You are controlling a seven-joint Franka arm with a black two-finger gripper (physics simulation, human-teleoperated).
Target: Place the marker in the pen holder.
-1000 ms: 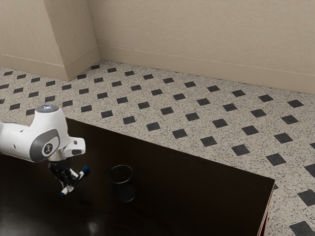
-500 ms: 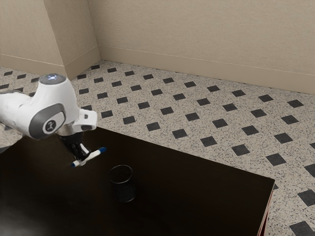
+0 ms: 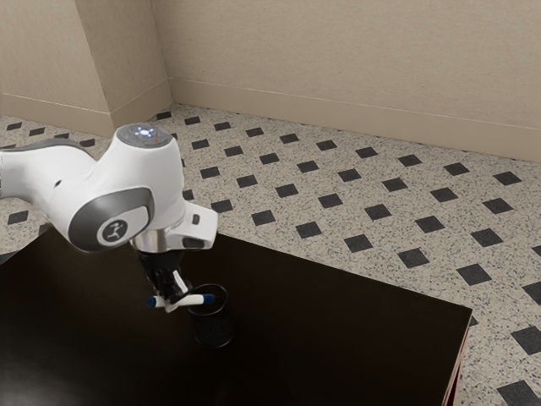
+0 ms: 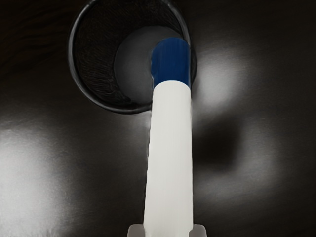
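My gripper (image 3: 175, 302) is shut on the white marker (image 3: 193, 300), whose ends are blue. The marker lies nearly level, its blue cap reaching over the rim of the dark round pen holder (image 3: 215, 328), which stands upright on the table. In the wrist view, my gripper (image 4: 168, 231) shows its two fingertips at either side of the marker (image 4: 171, 153). There the blue end overlaps the opening of the pen holder (image 4: 75, 69), near one side of its rim.
The dark, glossy table (image 3: 338, 338) extends around the pen holder, with its far edge and a corner toward the exterior view's right. Beyond it are the tiled floor (image 3: 372, 186) and a beige wall (image 3: 338, 59).
My hand has risen, then moved toward the exterior view's right and come down somewhat, carrying the marker to the pen holder. The marker has turned from slanting to nearly level. The holder has stayed put.
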